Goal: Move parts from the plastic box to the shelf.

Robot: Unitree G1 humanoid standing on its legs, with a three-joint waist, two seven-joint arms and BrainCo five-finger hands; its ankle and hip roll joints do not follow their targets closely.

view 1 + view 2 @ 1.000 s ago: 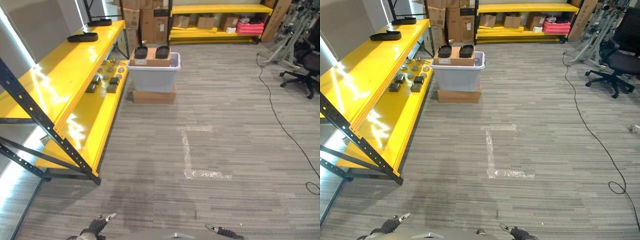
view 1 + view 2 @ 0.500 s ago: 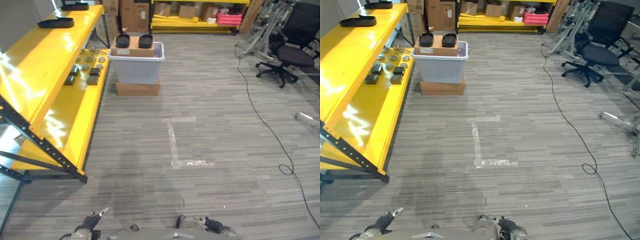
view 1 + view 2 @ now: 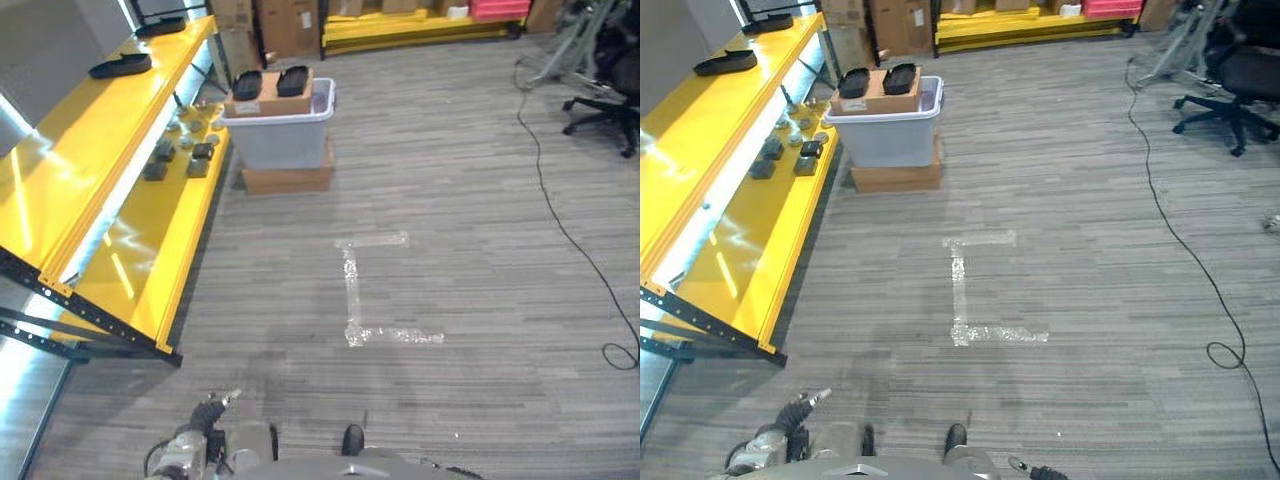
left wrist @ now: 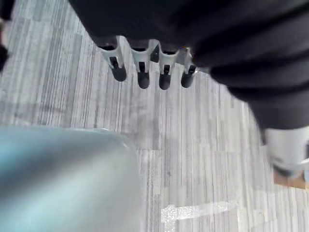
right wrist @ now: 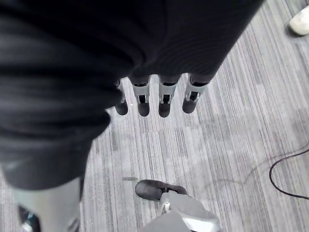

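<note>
The pale grey plastic box [image 3: 277, 135] stands far ahead on a flat cardboard box [image 3: 288, 180], beside the end of the yellow shelf [image 3: 90, 160]. A brown carton across its rim carries two black oval parts [image 3: 247, 84] [image 3: 293, 80]. Small dark and grey parts [image 3: 180, 158] lie on the shelf's lower level, and long black parts [image 3: 120, 66] on the upper one. My left hand [image 3: 207, 416] hangs low at my side, fingers [image 4: 140, 72] straight and holding nothing. My right hand [image 3: 1033, 470] also hangs low, its fingers [image 5: 164, 102] straight over bare floor.
Grey striped carpet stretches between me and the box, with a three-sided bracket of pale tape [image 3: 365, 300] on it. An office chair [image 3: 612, 95] stands at the far right, and a black cable [image 3: 565, 235] runs along the floor there. Cardboard boxes [image 3: 285, 20] stand behind the plastic box.
The camera has swung and tipped down, so the whole scene has shifted. Both hands still hang low and hold nothing; the box and shelf parts stay where they were.
</note>
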